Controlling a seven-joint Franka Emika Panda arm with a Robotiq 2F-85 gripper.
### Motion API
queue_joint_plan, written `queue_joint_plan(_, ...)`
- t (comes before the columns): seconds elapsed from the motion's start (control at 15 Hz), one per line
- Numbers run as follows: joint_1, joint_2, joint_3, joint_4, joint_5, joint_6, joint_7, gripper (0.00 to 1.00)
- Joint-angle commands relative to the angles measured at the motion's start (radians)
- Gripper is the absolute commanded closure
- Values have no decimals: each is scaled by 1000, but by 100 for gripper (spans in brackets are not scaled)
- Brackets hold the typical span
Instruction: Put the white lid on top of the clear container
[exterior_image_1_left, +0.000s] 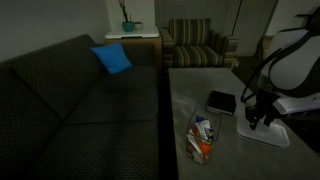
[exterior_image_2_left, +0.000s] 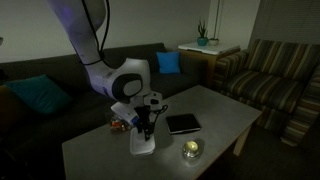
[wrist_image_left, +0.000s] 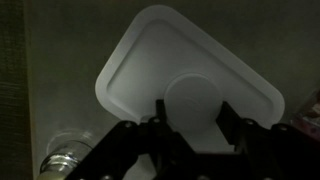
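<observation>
In an exterior view: fingers (exterior_image_1_left: 257, 118) down at white lid (exterior_image_1_left: 267, 132) held above table (exterior_image_1_left: 190, 90), clear container (exterior_image_1_left: 203, 138) near | in an exterior view: clear container (exterior_image_2_left: 122, 122) behind arm (exterior_image_2_left: 98, 50) | wrist view: fingers (wrist_image_left: 233, 120) closed on white lid's round knob — keep gripping the knob, lift level.

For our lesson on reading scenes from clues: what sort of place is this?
Probably a living room or lounge: a dark fabric sofa with a blue square cushion, a striped upholstered armchair, and a low grey table.
</observation>
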Motion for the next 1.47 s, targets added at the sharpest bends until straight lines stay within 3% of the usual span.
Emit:
queue_joint_plan(0.0, 35, -123, -29, -127, -52, 1, -24, 71)
queue_joint_plan(0.33, 73, -205, -53, -178, -137, -6, -37, 71)
queue_joint_plan(0.6, 98, -260, -67, -204, -260, -15, -123, 71)
queue_joint_plan(1.13, 38, -284, 29, -181, -423, 54, -398, 71)
queue_joint_plan(1.2, 75, -266, -2, -157, -393, 17, -321, 46)
queue_joint_plan(1.4, 62, -265, 18, -157, -404, 30, -367, 46)
